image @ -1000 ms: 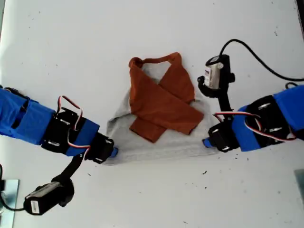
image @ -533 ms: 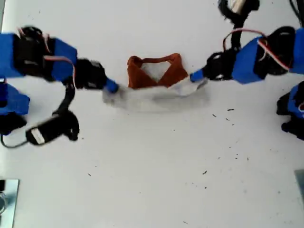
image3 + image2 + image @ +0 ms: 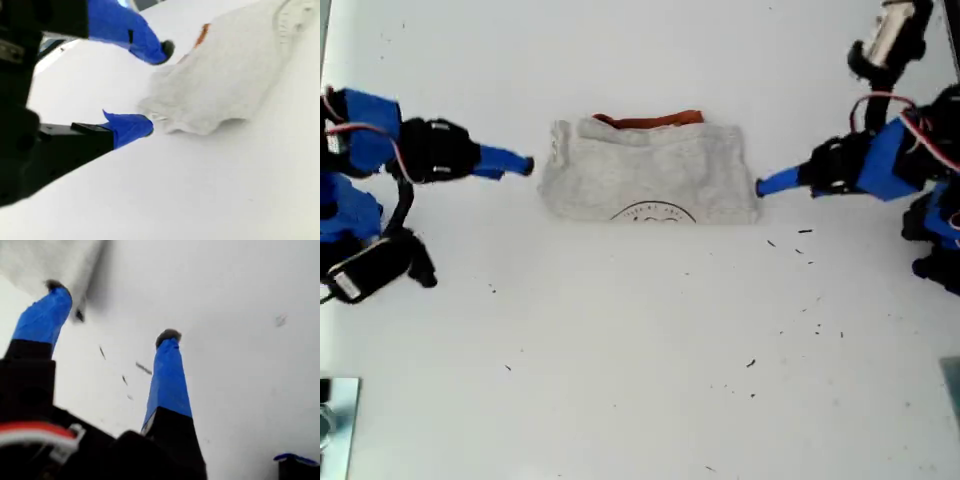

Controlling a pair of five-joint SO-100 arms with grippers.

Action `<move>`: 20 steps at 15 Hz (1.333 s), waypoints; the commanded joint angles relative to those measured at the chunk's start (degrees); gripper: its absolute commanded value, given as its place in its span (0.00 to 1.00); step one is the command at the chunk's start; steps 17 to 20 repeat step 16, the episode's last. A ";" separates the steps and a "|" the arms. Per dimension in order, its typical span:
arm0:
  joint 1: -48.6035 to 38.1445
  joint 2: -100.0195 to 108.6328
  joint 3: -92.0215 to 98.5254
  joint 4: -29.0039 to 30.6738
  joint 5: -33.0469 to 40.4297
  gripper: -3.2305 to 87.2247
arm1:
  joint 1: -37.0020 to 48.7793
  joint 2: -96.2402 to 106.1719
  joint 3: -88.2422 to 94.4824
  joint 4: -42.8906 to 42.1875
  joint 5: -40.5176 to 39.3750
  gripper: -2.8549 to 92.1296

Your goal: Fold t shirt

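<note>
Counter, white and bare, fills the exterior view from above. On it, above the middle of that view, lies the t shirt, folded into a flat grey block that is wider than it is tall. A thin strip of rust-orange cloth shows along its far edge. Part of a thin dark circular print shows at its near edge.

Two blue and black arms come in from the sides and point at the shirt. Our first hand comes in from the exterior view's right, with its blue tip just beside the shirt's edge on that side. In the first wrist view this hand has its two blue fingers spread wide with nothing between them. One fingertip sits against the grey cloth's edge, and we cannot tell whether it touches.

Our second hand comes in from the exterior view's left and stands a little apart from the shirt. In the second wrist view this hand is also spread and grips nothing, and the shirt's rumpled corner lies just beyond its fingertips.

A few small dark specks dot the counter near our first hand.
</note>
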 commanded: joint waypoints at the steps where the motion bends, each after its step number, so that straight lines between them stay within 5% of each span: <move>1: 11.25 16.96 11.78 -2.72 -7.03 0.11 | -11.69 12.74 9.14 -1.67 7.38 0.26; 4: 20.65 51.06 28.21 10.37 -20.83 0.03 | -16.00 25.93 21.18 1.41 15.03 0.07; 7: 22.24 50.80 28.65 13.36 -18.72 0.04 | -16.87 45.70 27.16 11.07 18.11 0.07; 9: 25.75 50.80 28.65 13.27 -10.37 0.12 | -14.85 47.55 26.98 11.07 4.83 0.07; 10: 27.16 50.80 28.65 13.27 -10.37 0.12 | -13.89 47.55 26.98 11.16 -13.62 0.07; 11: 28.21 50.80 28.65 13.27 -10.37 0.12 | -13.71 47.72 26.72 11.69 -22.85 0.07; 20: 29.09 50.80 28.65 13.27 -10.37 0.12 | -13.71 47.72 26.63 11.69 -22.68 0.07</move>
